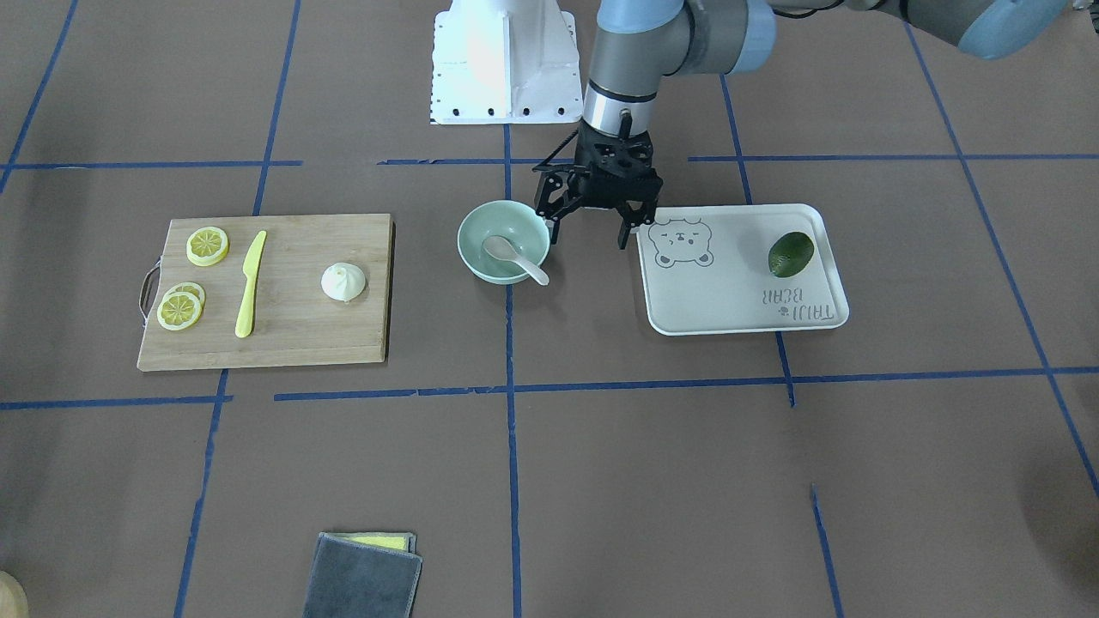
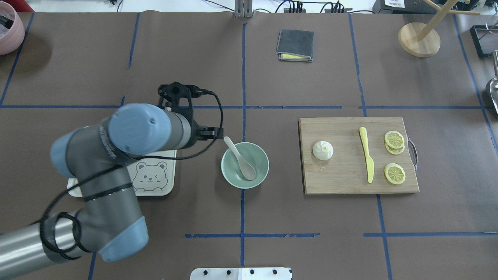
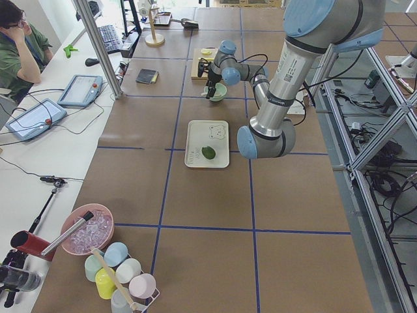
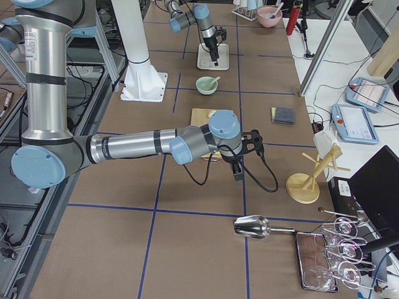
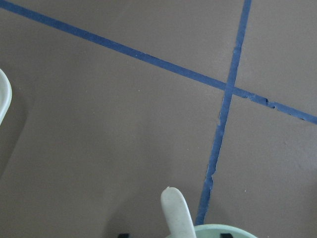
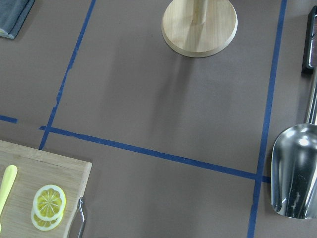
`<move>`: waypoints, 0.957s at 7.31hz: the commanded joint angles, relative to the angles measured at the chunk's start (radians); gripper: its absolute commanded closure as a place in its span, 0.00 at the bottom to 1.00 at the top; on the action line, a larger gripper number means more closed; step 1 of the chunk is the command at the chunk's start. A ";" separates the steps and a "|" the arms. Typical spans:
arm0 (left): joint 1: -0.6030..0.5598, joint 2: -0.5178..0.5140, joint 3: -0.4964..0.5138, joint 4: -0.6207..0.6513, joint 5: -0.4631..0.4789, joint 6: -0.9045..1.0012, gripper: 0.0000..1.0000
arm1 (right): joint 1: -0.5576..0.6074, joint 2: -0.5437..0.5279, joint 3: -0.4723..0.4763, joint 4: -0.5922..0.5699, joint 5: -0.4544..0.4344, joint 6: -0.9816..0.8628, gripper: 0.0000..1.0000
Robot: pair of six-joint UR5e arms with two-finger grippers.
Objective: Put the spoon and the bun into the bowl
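The off-white spoon [image 1: 513, 257] lies in the mint-green bowl [image 1: 468, 240], scoop down inside and handle resting over the rim; both also show in the overhead view, the spoon [image 2: 241, 157] and the bowl [image 2: 229, 173]. My left gripper [image 1: 588, 233] is open and empty, hanging between the bowl and the white tray. The spoon's handle tip [image 5: 177, 213] shows at the bottom of the left wrist view. The white pleated bun [image 1: 343, 281] sits on the wooden cutting board [image 1: 283, 343]. My right gripper [image 4: 237, 169] shows only in the exterior right view, past the board's end; I cannot tell its state.
A yellow plastic knife [image 1: 250, 283] and lemon slices [image 1: 208, 245] lie on the board. An avocado [image 1: 791, 254] sits on the bear-print tray [image 1: 730, 300]. A folded grey cloth [image 1: 365, 579], a wooden stand [image 6: 199, 27] and a metal scoop [image 6: 294, 168] are farther off.
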 commanded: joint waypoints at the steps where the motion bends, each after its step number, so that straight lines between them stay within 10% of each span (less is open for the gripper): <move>1: -0.242 0.126 -0.046 -0.002 -0.179 0.472 0.00 | -0.060 0.008 0.016 0.090 -0.008 -0.004 0.00; 4: -0.665 0.289 0.018 -0.002 -0.399 1.146 0.00 | -0.084 0.016 0.022 0.137 0.047 0.043 0.00; 7: -1.000 0.570 0.167 -0.016 -0.880 1.186 0.00 | -0.214 0.101 0.043 0.122 -0.037 0.153 0.00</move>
